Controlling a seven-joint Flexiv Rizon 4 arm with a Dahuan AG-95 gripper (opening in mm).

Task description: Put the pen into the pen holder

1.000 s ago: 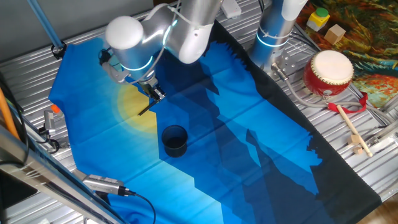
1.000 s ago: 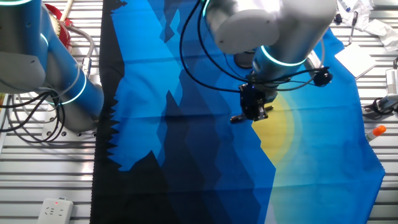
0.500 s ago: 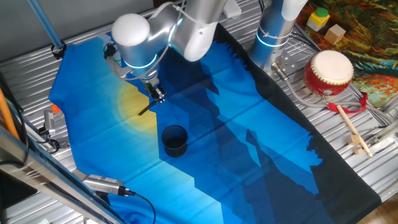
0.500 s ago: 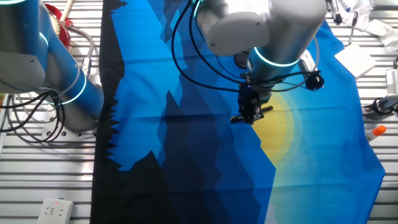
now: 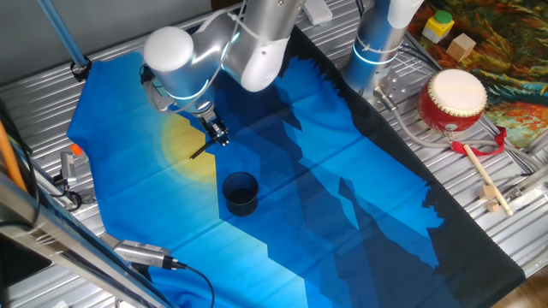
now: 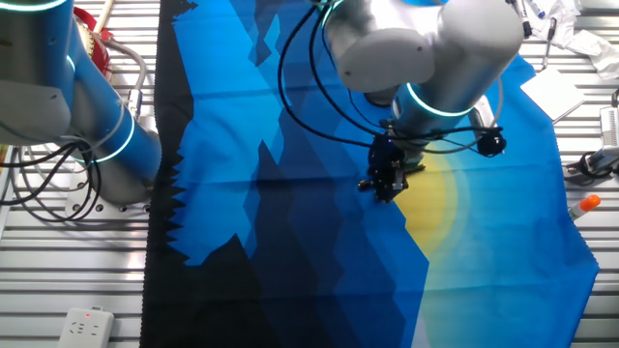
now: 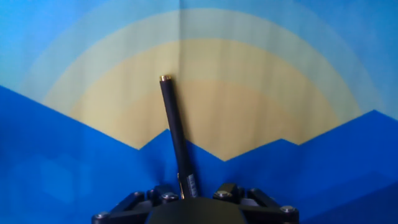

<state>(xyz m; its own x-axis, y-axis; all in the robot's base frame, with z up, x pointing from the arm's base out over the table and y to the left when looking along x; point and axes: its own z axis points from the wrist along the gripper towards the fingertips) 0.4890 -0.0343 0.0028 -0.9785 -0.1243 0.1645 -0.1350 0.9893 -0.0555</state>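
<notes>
My gripper [image 5: 215, 133] is open around one end of the thin black pen [image 5: 201, 151] at the yellow sun patch of the blue cloth. In the hand view the pen [image 7: 175, 132] sticks out forward from between the jaws, its gold-tipped end pointing away, with the gripper [image 7: 188, 196] at the bottom edge. In the other fixed view the gripper [image 6: 388, 181] is open around the pen [image 6: 369, 184] at the cloth. The pen holder [image 5: 241, 192], a small dark cup, stands upright on the cloth a short way in front of the gripper. It is not in view in the other two views.
A red-and-white drum [image 5: 452, 98] and a wooden drumstick [image 5: 485, 181] lie right of the cloth. The arm's base [image 5: 375, 47] stands at the back. An orange-tipped marker [image 6: 583, 205] and a cabled tool [image 5: 143, 254] lie by the cloth's edges.
The arm's wrist has turned and shifted slightly; the gripper has moved only a little, towards the cup. The gripper has opened around the pen.
</notes>
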